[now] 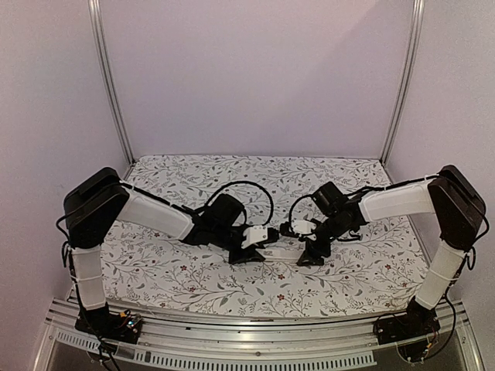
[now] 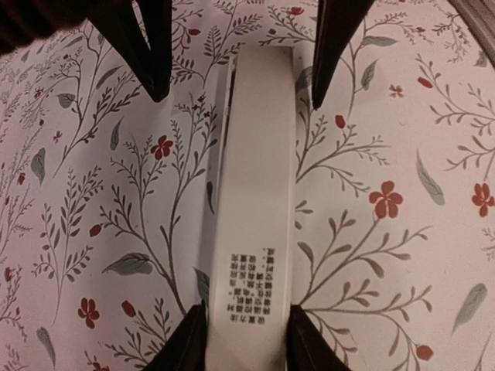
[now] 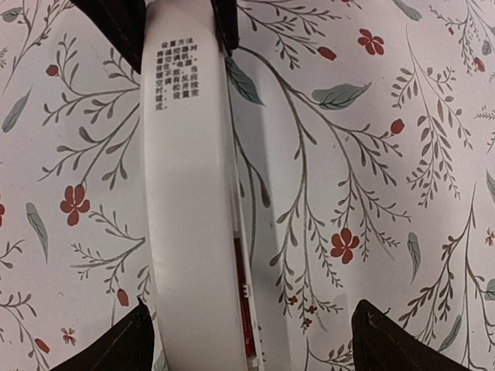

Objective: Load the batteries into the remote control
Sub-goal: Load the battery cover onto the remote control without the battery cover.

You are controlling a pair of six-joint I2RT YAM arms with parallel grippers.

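Two tools on one remote control [image 2: 255, 193] at middle of worktop [image 2: 387, 255]: left tool [image 2: 247, 342] clenched on one end, right tool [image 3: 259, 344] released, astride the other. Thin red strip [image 3: 244, 297] along its edge, possibly a battery, unclear. Likely handover step; next, open left tool and close right.

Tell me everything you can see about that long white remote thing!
The slim white plastic-looking remote control is a long bar with a rounded back and black print near one end. A thin red line shows along one edge. It sits over the flowery white tablecloth. The black left gripper pinches its printed end; the black right gripper stands open around the other end.
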